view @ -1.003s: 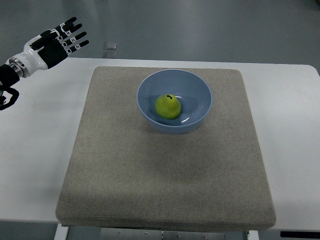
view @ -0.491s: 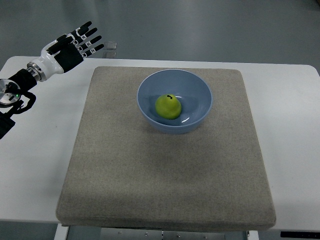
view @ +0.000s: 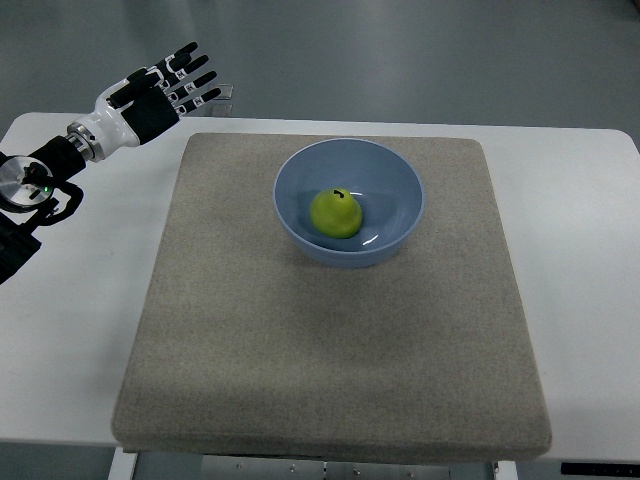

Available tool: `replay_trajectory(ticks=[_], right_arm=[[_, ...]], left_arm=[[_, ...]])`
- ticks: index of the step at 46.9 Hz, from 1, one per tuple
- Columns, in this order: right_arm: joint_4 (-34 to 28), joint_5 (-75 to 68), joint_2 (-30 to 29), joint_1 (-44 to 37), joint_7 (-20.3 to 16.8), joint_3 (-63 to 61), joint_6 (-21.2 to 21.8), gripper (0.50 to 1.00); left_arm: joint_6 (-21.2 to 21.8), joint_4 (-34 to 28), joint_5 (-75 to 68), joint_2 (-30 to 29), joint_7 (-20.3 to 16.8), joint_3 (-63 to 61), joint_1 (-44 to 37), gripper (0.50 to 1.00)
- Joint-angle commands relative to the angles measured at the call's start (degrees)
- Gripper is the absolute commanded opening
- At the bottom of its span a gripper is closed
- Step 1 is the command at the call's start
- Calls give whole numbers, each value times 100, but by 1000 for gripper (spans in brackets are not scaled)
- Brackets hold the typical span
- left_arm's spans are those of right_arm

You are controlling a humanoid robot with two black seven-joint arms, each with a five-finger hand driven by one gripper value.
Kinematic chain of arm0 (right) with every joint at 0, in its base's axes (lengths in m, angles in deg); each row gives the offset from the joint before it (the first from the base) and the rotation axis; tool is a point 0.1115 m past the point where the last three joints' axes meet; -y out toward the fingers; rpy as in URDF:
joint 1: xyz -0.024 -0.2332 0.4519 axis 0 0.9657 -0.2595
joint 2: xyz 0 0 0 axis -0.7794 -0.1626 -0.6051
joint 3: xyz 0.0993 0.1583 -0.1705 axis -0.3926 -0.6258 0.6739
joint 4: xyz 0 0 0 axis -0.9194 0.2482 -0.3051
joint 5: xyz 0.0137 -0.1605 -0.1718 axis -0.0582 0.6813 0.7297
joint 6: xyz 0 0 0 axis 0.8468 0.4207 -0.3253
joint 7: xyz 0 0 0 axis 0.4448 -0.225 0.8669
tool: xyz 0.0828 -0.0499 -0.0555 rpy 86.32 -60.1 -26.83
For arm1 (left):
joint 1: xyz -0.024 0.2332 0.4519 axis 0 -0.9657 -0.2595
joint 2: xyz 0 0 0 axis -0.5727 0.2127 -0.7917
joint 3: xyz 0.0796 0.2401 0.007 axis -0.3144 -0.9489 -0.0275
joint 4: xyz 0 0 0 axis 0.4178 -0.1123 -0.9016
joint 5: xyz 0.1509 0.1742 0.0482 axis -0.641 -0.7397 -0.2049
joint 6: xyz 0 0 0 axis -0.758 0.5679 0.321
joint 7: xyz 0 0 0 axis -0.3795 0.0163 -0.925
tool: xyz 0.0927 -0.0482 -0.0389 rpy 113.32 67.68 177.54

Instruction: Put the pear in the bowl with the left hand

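I counted one pear [view: 336, 213], one bowl [view: 350, 201], one mat [view: 330, 340] and one bench [view: 70, 300]. The pear, green with a dark stem, lay inside the blue bowl, just left of its centre. The bowl stood on the grey mat toward its far edge, and the mat covered most of the white bench. My left hand [view: 150, 98] hung above the bench's far left corner, well apart from the bowl. Its fingers [view: 190, 78] were spread straight and wide, holding nothing and touching nothing.
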Motion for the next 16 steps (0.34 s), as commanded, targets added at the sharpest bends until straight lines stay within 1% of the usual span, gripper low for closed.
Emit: replay_trajectory(ticks=[1, 16], right_arm=[[0, -32, 0, 0, 6, -45, -44, 926], [-9, -181, 0, 0, -3, -54, -62, 926]], left_arm=[[-1, -6, -9, 6, -3, -17, -9, 994], [-1, -6, -9, 6, -3, -52, -27, 994]])
